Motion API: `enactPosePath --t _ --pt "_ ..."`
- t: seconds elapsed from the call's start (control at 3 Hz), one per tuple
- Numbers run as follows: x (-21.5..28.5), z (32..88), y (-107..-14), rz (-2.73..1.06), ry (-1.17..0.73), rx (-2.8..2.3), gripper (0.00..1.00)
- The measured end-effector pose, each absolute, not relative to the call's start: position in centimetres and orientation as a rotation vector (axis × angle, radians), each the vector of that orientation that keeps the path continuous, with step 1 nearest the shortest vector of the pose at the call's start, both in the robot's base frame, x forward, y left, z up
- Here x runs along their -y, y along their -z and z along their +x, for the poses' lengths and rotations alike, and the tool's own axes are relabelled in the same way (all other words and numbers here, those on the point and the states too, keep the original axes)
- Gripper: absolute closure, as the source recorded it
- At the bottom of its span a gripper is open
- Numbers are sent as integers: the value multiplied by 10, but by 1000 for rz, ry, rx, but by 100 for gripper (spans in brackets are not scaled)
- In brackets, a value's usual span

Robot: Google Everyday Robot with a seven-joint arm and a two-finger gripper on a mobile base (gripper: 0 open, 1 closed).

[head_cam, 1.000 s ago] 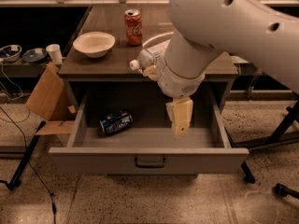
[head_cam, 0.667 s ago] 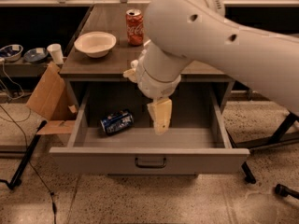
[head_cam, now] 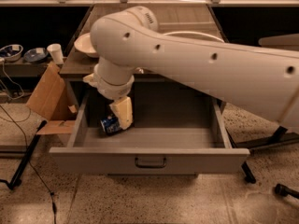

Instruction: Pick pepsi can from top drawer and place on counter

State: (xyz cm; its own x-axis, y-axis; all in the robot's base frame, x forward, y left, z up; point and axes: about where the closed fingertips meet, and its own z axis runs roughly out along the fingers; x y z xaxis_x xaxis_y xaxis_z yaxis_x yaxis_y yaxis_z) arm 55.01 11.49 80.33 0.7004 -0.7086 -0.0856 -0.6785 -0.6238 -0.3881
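The top drawer (head_cam: 154, 160) is pulled wide open, its flat front panel with a dark handle (head_cam: 150, 162) facing me. The pepsi can (head_cam: 108, 124), blue with white markings, lies on its side in the drawer's left part. My gripper (head_cam: 123, 113), cream-coloured, hangs down into the drawer right beside and partly in front of the can, hiding its right end. My big white arm sweeps in from the right and covers most of the counter (head_cam: 77, 62) behind the drawer.
A white bowl (head_cam: 84, 45) stands on the counter's left part, half hidden by the arm. A cardboard box (head_cam: 49, 99) leans at the cabinet's left. A white cup (head_cam: 56, 53) and bowls (head_cam: 23, 54) sit on a low shelf far left. A black stand leg (head_cam: 25, 157) crosses the floor.
My arm has swung left across the counter and the gripper has moved left inside the drawer, from its middle to right beside the pepsi can. The red can is now hidden behind the arm.
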Motion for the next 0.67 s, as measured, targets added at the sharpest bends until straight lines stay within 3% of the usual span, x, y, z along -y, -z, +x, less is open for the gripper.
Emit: enactPosePath --t 0.67 --pt "-151 588 -751 -2619 135 -1036 0"
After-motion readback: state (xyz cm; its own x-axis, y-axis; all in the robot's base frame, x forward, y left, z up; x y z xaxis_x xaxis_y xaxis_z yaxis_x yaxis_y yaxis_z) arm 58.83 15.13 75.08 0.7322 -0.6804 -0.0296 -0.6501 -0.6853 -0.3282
